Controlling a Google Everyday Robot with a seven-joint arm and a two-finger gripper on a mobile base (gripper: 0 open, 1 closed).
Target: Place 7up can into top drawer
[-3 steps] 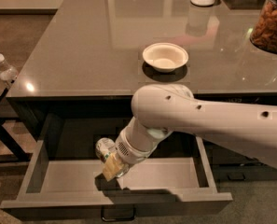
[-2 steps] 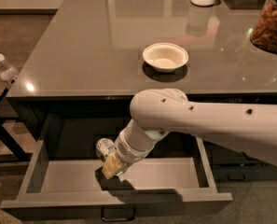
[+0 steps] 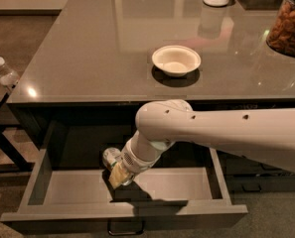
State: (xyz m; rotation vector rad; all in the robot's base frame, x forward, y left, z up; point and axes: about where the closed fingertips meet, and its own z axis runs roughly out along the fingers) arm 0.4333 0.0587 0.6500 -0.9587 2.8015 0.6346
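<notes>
No text, label or number can be read.

Looks like a kitchen or break rm: grey counter (image 3: 87,58) w/ bowl (image 3: 176,60) and snack jar (image 3: 289,26) above the gripper (image 3: 118,175), which is inside the open drawer (image 3: 77,187), gripping the can (image 3: 110,157).

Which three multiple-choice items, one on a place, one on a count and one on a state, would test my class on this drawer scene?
1. Where is the 7up can?
A on a shelf
B inside the top drawer, in the pincer
C on the carpet

2. How many bowls stand on the countertop?
A one
B two
C three

3. The top drawer is:
A shut
B pulled open
C taken out

Answers:
1 B, the pincer holds the can within the drawer's walls.
2 A, a single white bowl sits near the countertop's middle.
3 B, its grey inside shows in front of the countertop's edge.
</notes>
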